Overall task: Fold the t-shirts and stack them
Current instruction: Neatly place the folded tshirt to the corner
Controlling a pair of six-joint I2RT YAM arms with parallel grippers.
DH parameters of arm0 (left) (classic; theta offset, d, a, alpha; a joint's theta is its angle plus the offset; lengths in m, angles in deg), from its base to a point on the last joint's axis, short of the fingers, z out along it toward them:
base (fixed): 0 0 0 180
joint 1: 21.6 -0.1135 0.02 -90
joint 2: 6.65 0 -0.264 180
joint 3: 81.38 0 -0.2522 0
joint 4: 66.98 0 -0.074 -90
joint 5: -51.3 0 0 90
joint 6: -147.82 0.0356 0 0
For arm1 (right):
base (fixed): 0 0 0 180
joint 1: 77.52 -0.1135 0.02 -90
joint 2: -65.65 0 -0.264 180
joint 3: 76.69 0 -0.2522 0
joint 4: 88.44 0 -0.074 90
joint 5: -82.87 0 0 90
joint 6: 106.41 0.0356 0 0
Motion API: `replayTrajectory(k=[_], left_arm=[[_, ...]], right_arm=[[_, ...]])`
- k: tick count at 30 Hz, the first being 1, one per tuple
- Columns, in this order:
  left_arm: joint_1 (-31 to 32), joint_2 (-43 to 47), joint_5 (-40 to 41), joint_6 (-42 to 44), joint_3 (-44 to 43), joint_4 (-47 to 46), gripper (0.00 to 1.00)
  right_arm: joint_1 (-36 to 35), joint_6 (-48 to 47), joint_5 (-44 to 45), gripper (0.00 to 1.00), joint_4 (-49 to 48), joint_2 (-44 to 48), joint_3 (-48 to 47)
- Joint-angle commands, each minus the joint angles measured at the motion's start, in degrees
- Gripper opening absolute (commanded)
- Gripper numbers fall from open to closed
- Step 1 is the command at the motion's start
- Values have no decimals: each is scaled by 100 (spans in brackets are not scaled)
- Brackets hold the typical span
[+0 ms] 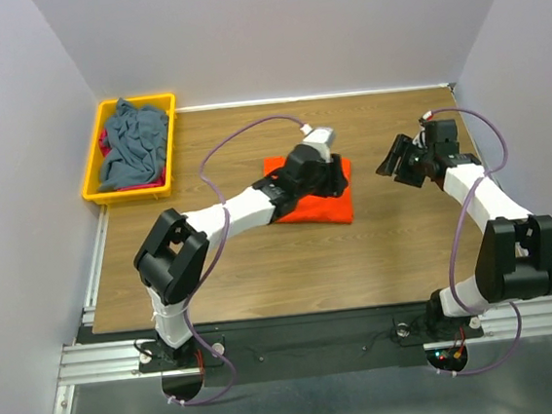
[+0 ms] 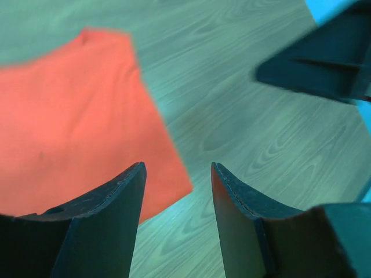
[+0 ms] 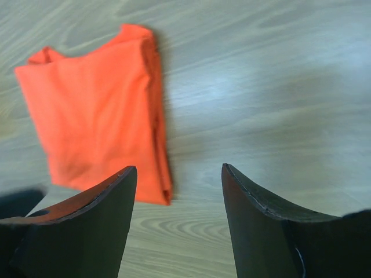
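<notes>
**Left tool** [image 2: 177, 169]. The jaws stand moderately wide with nothing between them. Through the gap I see bare tabletop [image 2: 243, 127], and the near corner of the orange shirt [image 2: 75, 116] shows there too, nearer the right finger. I can make out no contact with the cloth. From the gap the shirt spreads toward 10 o'clock.

**Right tool** [image 3: 177, 169]. The jaws are wide and empty. The orange shirt [image 3: 98, 116] sits at 10 o'clock of the gap, and its layered folded edge, running 12 to 6, faces the tool.

**Top view.** The left tool [image 1: 327, 178] hangs over the orange shirt [image 1: 316, 211]. The shirt lies flat mid-tabletop as a compact folded rectangle with its long side running roughly 9 to 3. The right tool [image 1: 396, 161] stands at the shirt's 3 o'clock, near it but apart, and points toward it.

**Outward.** A yellow bin [image 1: 93, 185] sits at the far left corner of the tabletop, at about 10 o'clock from the left tool and well apart from it. It holds the grey shirt [image 1: 138, 142] in a crumpled heap, and red cloth [image 1: 106, 143] shows at the bin's left wall.

**Reading.** I take the orange shirt to be folded, so the coming move turns on the bin.
- The bin lies on the left arm's side, so the left tool is the nearer one.
- The right tool has the orange shirt and most of the tabletop between it and the bin.
- I would send the left tool, jaws parted, toward 10 o'clock for the grey shirt.
- The heap shows no clear long axis, so I judge the grasp will have to take whatever fold stands highest.
</notes>
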Motion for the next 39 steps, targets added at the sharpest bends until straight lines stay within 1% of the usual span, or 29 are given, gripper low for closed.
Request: replayTrajectory(k=[1, 2, 4, 5, 6, 8, 11, 16, 24, 26, 27, 29, 30, 31, 32, 33, 35, 39], left_arm=[[726, 4, 1647, 1820, -536, 1076, 58], [988, -85, 1997, 2016, -659, 1139, 57], [1183, -374, 2394, 2350, -800, 1366, 56], [1271, -471, 2448, 2465, -948, 1455, 56], [1385, -568, 2484, 2675, -1019, 1517, 56], [1491, -788, 2545, 2835, -1212, 1649, 57], [1623, -1043, 2554, 2923, -1398, 1684, 61], [1720, -1526, 2528, 3002, -1661, 1684, 65], [1791, -1983, 2826, 3108, -1881, 1737, 64], [1791, -2097, 3045, 3099, -1899, 1746, 61], [1791, -2142, 3107, 3108, -1934, 1754, 55], [1799, -2229, 3195, 3134, -2004, 1833, 47], [1791, -2256, 3222, 3126, -2031, 1860, 41], [1782, -2265, 3283, 3126, -2048, 1860, 29], [1782, -2248, 3327, 3117, -2049, 1860, 23], [1773, -2221, 3354, 3091, -2040, 1851, 14], [1694, -2029, 3258, 3003, -1944, 1755, 5], [1422, -1598, 2722, 2669, -1786, 1693, 3]], right_arm=[[24, 52, 1097, 66, 597, 254, -67], [24, 61, 1195, 66, 642, 324, -14], [42, 87, 1405, 68, 747, 386, 47], [50, 87, 1441, 68, 774, 438, 91], [94, 87, 1450, 69, 791, 465, 126], [129, 105, 1459, 69, 853, 509, 171], [156, 131, 1494, 74, 897, 579, 276], [173, 184, 1433, 75, 915, 571, 417], [174, 149, 1108, 75, 888, 465, 513], [174, 140, 942, 75, 871, 404, 522], [174, 122, 880, 75, 871, 343, 540], [174, 157, 783, 75, 836, 307, 566], [174, 175, 782, 75, 809, 298, 575], [174, 184, 809, 75, 783, 298, 584], [174, 201, 818, 75, 774, 289, 566], [174, 210, 791, 75, 757, 280, 575], [191, 271, 441, 75, 616, 210, 575], [200, 605, -508, 75, 98, -53, 645]])
